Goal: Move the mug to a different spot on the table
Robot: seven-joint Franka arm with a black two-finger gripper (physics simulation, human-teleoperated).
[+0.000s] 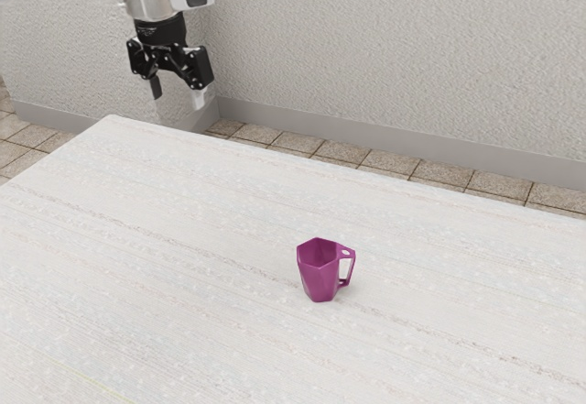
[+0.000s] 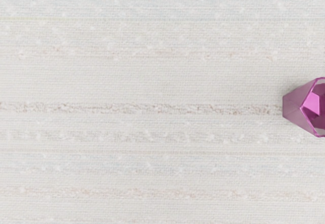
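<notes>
A purple faceted mug [image 1: 323,269] stands upright on the pale wooden table [image 1: 137,239], its handle turned toward the exterior view's right. My gripper [image 1: 177,94] hangs high above the table's far left corner, well away from the mug and up to its left in the exterior view. Its fingers stand apart with nothing between them, so it is open. In the wrist view part of the mug [image 2: 307,106] shows off to one side of my hand, over the bare table [image 2: 152,107].
A rough grey wall [image 1: 385,47] with a baseboard runs behind the table. A strip of brown floor tiles [image 1: 412,166] lies between the wall and the table's far edge. Bare tabletop surrounds the mug on all sides.
</notes>
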